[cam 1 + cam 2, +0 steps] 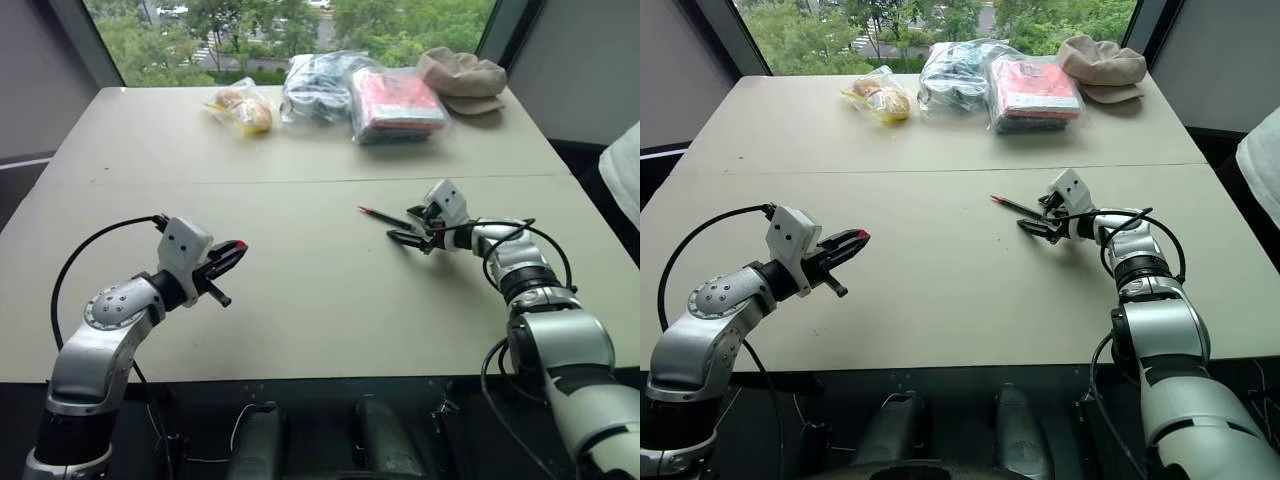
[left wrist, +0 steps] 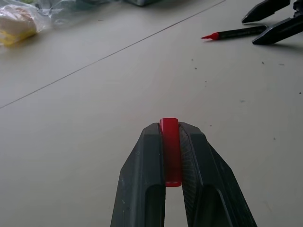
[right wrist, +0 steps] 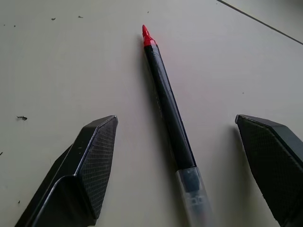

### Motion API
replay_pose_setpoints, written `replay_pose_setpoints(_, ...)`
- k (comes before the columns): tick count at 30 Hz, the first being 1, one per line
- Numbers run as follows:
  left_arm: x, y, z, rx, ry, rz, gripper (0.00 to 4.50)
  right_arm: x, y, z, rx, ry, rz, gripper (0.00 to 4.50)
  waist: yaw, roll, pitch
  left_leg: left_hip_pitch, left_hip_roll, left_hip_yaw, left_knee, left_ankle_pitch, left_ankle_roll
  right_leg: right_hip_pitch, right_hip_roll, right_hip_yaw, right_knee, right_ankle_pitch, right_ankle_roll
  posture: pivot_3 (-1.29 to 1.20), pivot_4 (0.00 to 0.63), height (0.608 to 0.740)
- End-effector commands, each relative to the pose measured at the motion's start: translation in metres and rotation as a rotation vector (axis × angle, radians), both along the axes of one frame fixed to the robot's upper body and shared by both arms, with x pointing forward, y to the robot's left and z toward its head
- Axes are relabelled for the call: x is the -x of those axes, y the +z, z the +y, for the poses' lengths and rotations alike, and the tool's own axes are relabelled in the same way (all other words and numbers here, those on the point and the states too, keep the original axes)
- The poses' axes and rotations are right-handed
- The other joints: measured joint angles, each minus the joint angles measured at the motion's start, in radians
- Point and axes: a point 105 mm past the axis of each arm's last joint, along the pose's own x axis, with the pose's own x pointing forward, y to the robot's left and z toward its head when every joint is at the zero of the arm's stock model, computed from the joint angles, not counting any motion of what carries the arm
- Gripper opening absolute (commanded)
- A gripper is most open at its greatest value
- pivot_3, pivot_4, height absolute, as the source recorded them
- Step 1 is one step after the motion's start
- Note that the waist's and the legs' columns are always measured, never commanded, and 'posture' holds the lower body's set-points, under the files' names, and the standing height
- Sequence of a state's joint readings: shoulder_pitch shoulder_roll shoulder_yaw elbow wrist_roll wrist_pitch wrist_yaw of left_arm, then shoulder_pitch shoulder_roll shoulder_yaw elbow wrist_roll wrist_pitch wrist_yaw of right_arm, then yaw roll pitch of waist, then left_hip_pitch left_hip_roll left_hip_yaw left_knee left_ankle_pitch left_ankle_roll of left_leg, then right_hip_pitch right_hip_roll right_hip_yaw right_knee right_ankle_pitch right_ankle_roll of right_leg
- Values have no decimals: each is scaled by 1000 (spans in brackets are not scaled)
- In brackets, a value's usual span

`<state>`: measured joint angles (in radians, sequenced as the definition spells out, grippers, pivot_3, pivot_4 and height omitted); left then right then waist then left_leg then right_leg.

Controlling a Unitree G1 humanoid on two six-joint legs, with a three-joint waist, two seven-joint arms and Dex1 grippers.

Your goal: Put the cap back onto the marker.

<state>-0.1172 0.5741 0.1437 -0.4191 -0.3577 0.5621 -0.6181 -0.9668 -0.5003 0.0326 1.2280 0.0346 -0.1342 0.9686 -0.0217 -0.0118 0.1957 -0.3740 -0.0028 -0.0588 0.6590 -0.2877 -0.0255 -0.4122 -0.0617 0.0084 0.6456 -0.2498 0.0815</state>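
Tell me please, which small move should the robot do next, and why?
Probably the right gripper should close on the marker. Its open fingers already stand on either side of the marker, which lies uncapped on the table, red tip showing. The left gripper is shut on the cap, so only the marker remains to be picked up.

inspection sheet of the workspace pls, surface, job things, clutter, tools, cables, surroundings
surface: pale table, seam across the middle
job's things: marker flat on table, red tip bare; cap in left tool
clutter: food bag, clear bag, red packet, tan hat along far edge
tools: left tool shut on cap, above table; right tool open, astride marker
cables: black cable looped on left arm, more on right
surroundings: window, trees outside
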Motion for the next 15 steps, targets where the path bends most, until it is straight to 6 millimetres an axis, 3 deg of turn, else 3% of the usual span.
replay_pose_setpoints(1, 2, 13, -3, -2, -14, -55, 49, -1, 3, 4, -27, 8, 26, 4125, -1, 0, 0, 0, 0, 0, 0, 0, 0, 0, 0, 0, 0, 0, 0, 0, 150, 740)
replay_pose_setpoints(15, 0, 16, -4, -16, -9, -72, 49, 0, -6, 9, -17, 18, 77, 4125, -5, 0, 0, 1, 0, 0, 0, 1, -2, 0, 0, 0, 0, 0, 0, 0, 150, 740)
